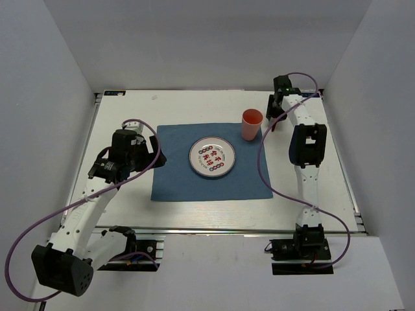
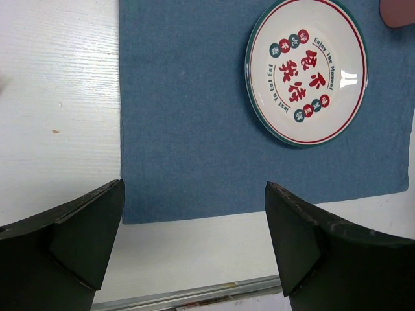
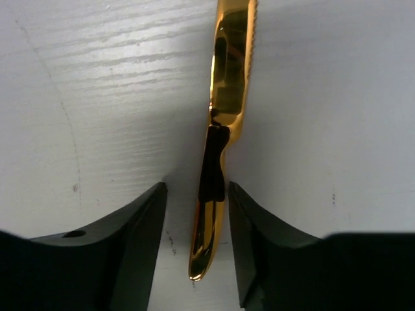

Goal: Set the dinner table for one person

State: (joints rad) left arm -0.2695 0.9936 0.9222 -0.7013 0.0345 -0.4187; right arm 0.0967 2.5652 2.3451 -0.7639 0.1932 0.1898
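The white dinner table (image 1: 123,214) carries a blue placemat (image 1: 175,175) with a round printed plate (image 1: 212,157) on it. An orange cup (image 1: 252,124) stands on the mat's far right corner. My left gripper (image 1: 157,157) is open and empty, hovering over the mat's left edge; its wrist view shows the mat (image 2: 188,129) and the plate (image 2: 305,71) ahead. My right gripper (image 1: 275,120) is at the far right of the table. In its wrist view the right gripper (image 3: 196,186) is open, its jaws straddling the handle of a gold knife (image 3: 224,97) lying on the table, with gaps on both sides.
The table's silver rail (image 1: 259,230) runs along the near edge, also in the left wrist view (image 2: 194,295). Grey walls enclose the back and sides. A corner of the cup (image 2: 399,13) shows at the top right of the left wrist view.
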